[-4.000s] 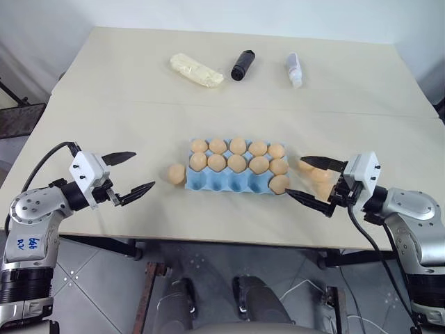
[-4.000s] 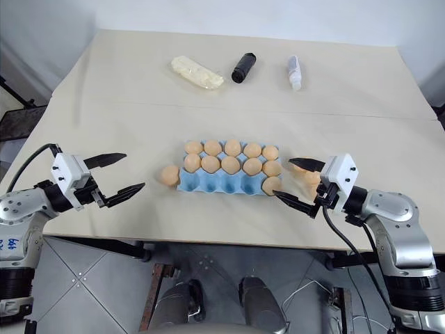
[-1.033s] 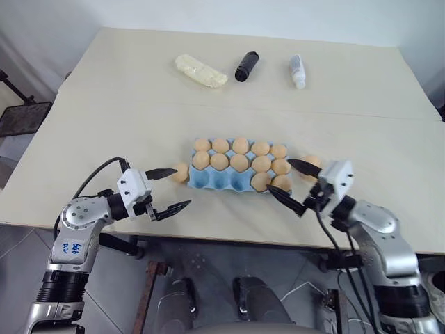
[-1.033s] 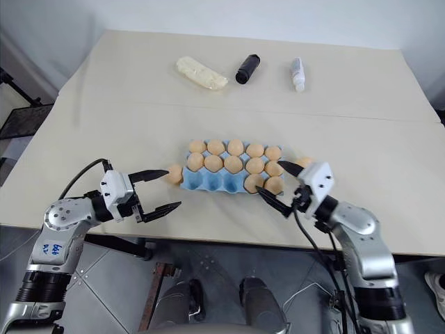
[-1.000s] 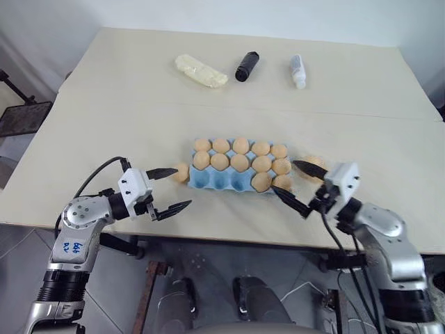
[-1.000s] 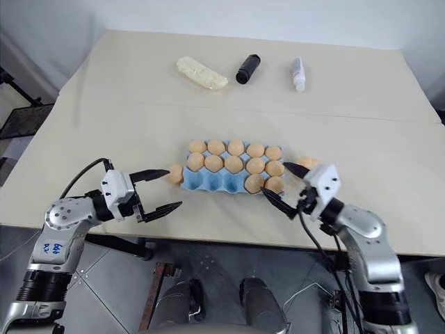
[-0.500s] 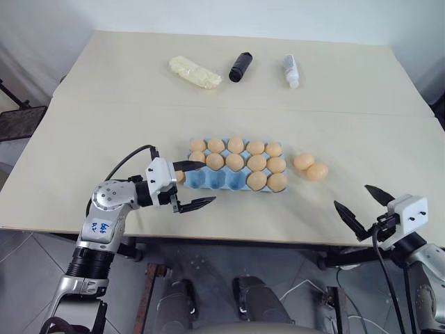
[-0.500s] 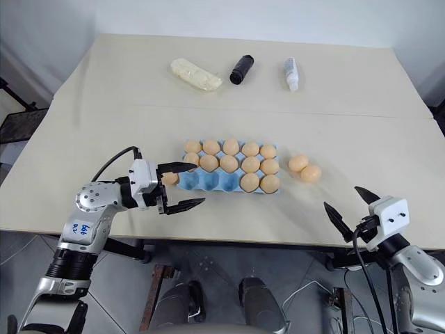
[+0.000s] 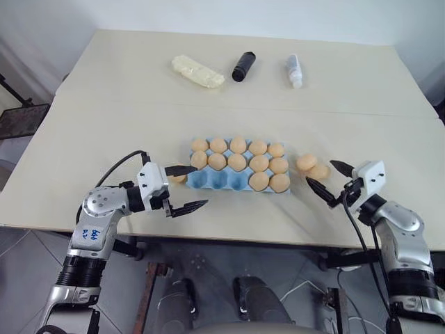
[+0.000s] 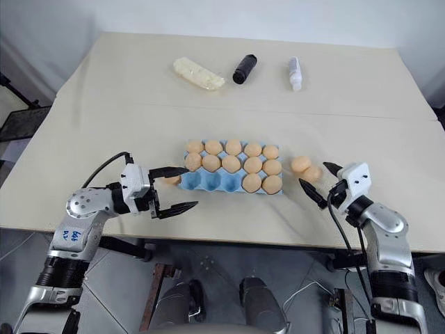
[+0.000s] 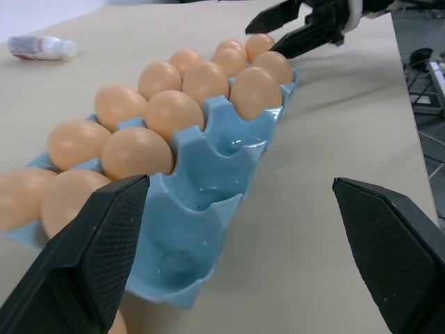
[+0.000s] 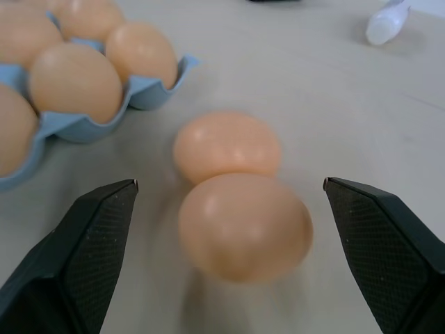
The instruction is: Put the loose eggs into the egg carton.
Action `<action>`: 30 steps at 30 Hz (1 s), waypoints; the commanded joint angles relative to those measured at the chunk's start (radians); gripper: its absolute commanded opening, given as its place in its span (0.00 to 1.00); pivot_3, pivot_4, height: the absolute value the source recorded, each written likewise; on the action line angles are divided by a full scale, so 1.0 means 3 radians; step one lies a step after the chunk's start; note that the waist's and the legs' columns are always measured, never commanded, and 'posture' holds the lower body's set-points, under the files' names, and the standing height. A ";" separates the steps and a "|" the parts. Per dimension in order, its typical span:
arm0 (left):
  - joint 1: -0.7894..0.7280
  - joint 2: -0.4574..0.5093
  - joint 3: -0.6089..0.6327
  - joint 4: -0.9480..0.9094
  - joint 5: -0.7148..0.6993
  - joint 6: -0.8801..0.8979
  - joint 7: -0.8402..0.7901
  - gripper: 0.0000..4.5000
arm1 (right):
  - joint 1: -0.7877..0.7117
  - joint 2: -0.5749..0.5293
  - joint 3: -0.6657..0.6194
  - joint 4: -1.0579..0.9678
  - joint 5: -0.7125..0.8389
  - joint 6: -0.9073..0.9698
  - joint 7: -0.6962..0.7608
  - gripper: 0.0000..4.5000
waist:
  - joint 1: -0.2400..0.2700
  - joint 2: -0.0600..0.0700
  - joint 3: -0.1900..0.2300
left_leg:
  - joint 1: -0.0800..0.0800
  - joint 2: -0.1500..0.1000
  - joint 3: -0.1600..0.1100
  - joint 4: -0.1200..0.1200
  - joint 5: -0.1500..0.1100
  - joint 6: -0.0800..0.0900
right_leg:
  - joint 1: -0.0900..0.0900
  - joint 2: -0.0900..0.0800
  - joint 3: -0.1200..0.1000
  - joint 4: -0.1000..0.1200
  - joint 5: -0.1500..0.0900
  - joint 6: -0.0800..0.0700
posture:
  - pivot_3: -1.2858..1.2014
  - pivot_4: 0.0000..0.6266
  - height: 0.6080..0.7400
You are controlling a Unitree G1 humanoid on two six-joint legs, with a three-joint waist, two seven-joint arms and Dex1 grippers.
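On the worktop, head views:
- worktop (image 9: 104, 132): pale beige, carries everything.
- carton (image 9: 215, 181): light blue, near the front edge; back and middle rows full of eggs, front row has three bare cups on the left side and two eggs on the right side.
- loose eggs, right: two (image 9: 311, 166) touching each other, just beside the carton's right end.
- loose egg, left (image 9: 180, 177): against the carton's left end, partly hidden behind a left finger.
- left gripper (image 9: 185, 188): fingers spread wide, grasping nothing, one finger over the left egg, the other off the carton's front corner.
- right gripper (image 9: 330, 178): fingers spread wide, grasping nothing, just right of the two loose eggs.
- far side: pale yellow packet (image 9: 197, 71), black cylinder (image 9: 242, 65), small white bottle (image 9: 295, 69), well apart from the carton.

Left wrist view:
- carton (image 11: 208, 209): seen lengthwise between the spread fingers; bare cups nearest.
- right gripper (image 11: 292, 28): at the far end, beside the far eggs.

Right wrist view:
- loose eggs (image 12: 243, 226): two touching, between the spread fingers, none gripped.
- carton (image 12: 149, 94): corner with eggs, near the pair.
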 commanded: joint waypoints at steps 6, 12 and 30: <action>0.0079 0.0062 0.0139 -0.0239 -0.0073 0.0034 0.0089 1.00 | -0.0310 -0.0045 0.0046 0.0513 -0.0064 -0.0309 0.0141 0.71 | -0.0002 0.0001 0.0000 | 0.0000 0.0000 0.0000 0.0002 0.0000 0.0000 | 0.0001 -0.0001 0.0000 0.0001 0.0000 0.0000 | 0.52 0.24 1.00; 0.0110 0.0121 0.0206 -0.0249 -0.0067 0.0040 0.0110 1.00 | -0.0037 -0.0137 0.0045 -0.0214 0.0032 0.0022 0.0186 0.54 | -0.0006 0.0001 0.0001 | 0.0000 0.0002 -0.0001 0.0001 0.0001 -0.0001 | 0.0000 0.0001 0.0000 0.0002 0.0000 0.0000 | 0.52 0.24 1.00; 0.0295 0.0180 0.0561 -0.0013 -0.0101 -0.0023 0.0288 1.00 | -0.0337 0.0273 0.0950 -0.1771 0.0286 0.1177 0.0024 0.54 | -0.0003 0.0001 0.0001 | -0.0003 0.0003 -0.0002 -0.0003 -0.0001 -0.0002 | -0.0006 -0.0001 -0.0003 0.0001 0.0001 -0.0004 | 0.52 0.24 1.00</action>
